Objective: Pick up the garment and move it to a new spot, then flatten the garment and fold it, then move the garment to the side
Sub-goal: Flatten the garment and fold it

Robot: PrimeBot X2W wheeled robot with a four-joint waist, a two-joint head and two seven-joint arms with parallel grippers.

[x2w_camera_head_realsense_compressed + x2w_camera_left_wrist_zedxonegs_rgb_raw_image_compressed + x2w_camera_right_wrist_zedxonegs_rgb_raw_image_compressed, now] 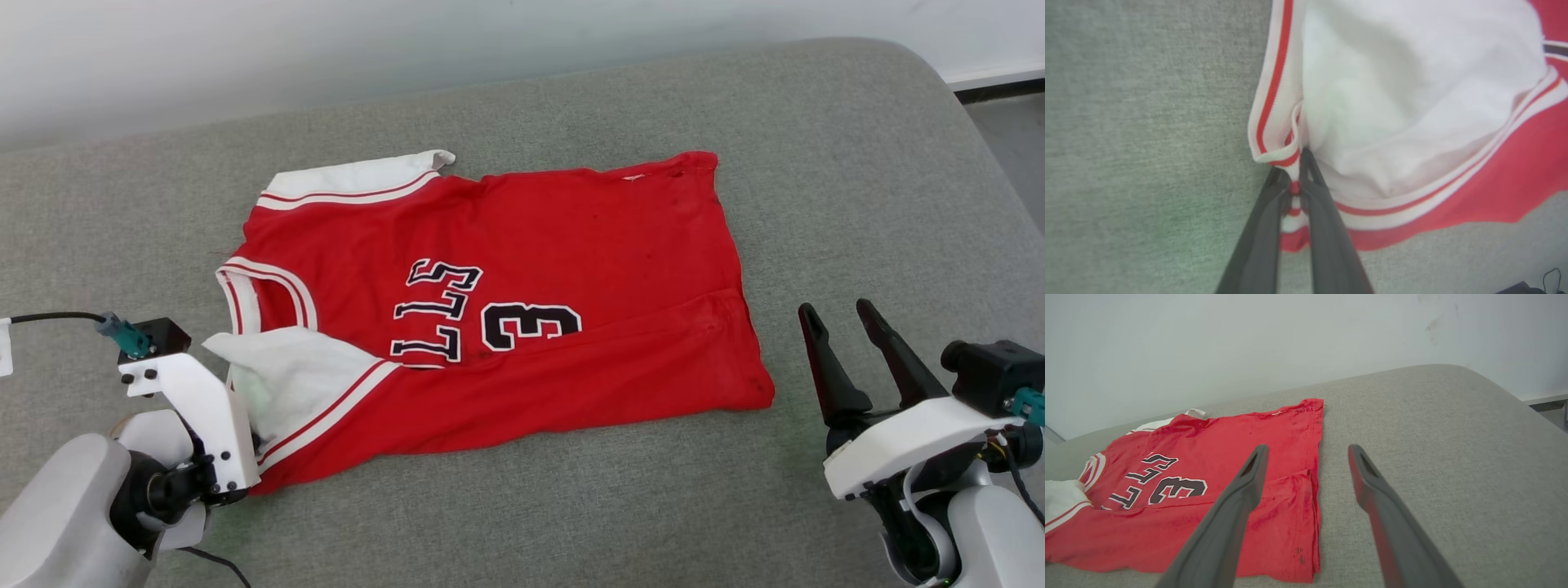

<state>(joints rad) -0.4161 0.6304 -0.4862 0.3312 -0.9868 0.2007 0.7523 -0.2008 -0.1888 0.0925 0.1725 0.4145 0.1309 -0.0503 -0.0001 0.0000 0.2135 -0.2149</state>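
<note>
Left wrist view: the left tool [1294, 165] is pinched narrow on the striped trim of the shirt [1412, 102], at the corner beside the white sleeve. In the head view the shirt lies spread on the grey padded surface [857, 163], collar toward the robot's left and hem toward its right. The right tool [838, 309] stands wide, holding nothing, just beyond the near hem corner and apart from the cloth. Bare padding runs right of the hem to the rounded edge. A wall [326, 49] backs the far side.
</note>
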